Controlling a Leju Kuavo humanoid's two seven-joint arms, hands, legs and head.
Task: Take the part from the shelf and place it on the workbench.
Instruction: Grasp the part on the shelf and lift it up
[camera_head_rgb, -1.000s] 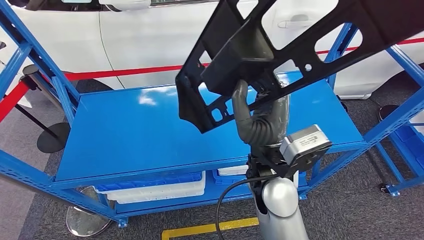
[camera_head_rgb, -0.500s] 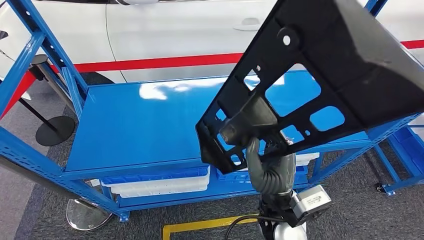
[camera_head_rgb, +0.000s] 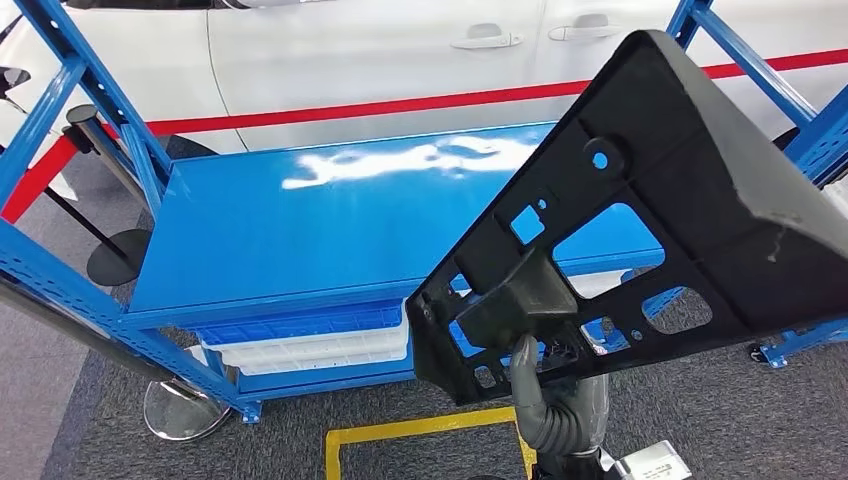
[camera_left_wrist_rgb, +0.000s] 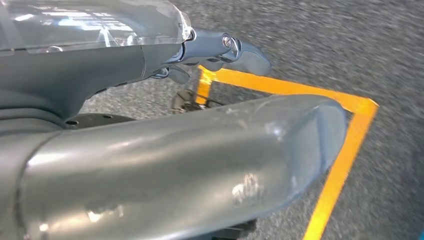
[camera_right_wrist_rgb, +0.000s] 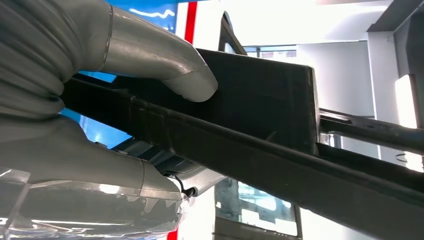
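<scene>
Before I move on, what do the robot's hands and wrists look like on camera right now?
The right hand has a grey ribbed cover like a bellows and a thick, smooth grey thumb; clear plastic film wraps its wrist. The left hand shows the same glossy grey thumb, scuffed with pale marks, darker grey fingers with a silver screw at one knuckle, and a clear cover above them.

The part (camera_head_rgb: 690, 210) is seen as matt black plastic, faintly scuffed. The shelf (camera_head_rgb: 300, 230) is painted blue metal, smooth and glossy with glare. The floor (camera_head_rgb: 740, 420) is covered in rough grey carpet.
</scene>
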